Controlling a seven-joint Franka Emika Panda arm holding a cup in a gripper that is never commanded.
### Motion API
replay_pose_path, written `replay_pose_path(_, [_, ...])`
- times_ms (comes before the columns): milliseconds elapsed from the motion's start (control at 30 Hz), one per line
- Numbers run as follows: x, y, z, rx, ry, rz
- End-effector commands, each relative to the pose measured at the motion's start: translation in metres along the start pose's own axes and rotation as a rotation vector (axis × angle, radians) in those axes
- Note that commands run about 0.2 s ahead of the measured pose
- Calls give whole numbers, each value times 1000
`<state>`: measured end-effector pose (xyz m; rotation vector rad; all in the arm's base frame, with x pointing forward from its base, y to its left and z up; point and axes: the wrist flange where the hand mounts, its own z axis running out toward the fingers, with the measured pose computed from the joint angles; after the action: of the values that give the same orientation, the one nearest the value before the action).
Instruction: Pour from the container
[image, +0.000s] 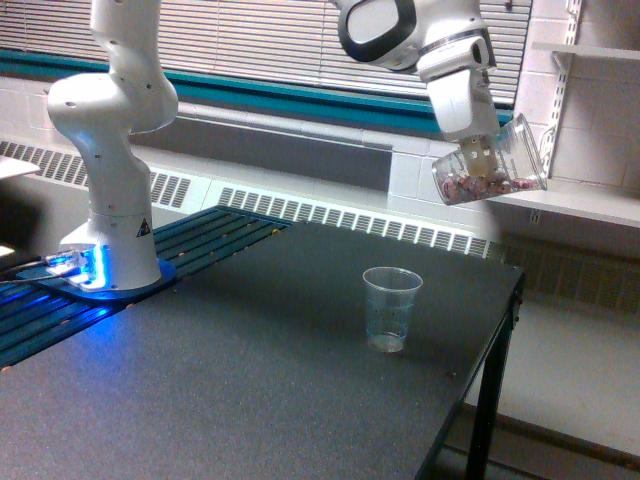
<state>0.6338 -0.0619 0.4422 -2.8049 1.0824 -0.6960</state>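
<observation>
The container is a wide clear plastic cup held high at the exterior view's upper right, tipped nearly onto its side with its mouth facing right. Small reddish and pale pieces lie along its lower wall. My gripper is shut on the container, its fingers mostly hidden behind the cup wall. Below and to the left, a narrower tapered clear cup stands upright on the dark table. The container hangs above and to the right of that cup, well apart from it.
The arm's white base stands at the left on a blue-lit mount. The table's right edge falls off just right of the standing cup. A white shelf runs behind the container, and a radiator grille lines the back wall.
</observation>
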Motion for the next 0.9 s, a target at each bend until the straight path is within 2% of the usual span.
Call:
replay_pose_path(33, [9, 7, 0, -15, 18, 8])
replay_pose_path(133, [8, 2, 0, -6, 21, 0])
replay_pose_path(400, [1, 5, 5, -32, 30, -18])
replay_pose_path(900, [-61, 1, 22, -42, -1, -68])
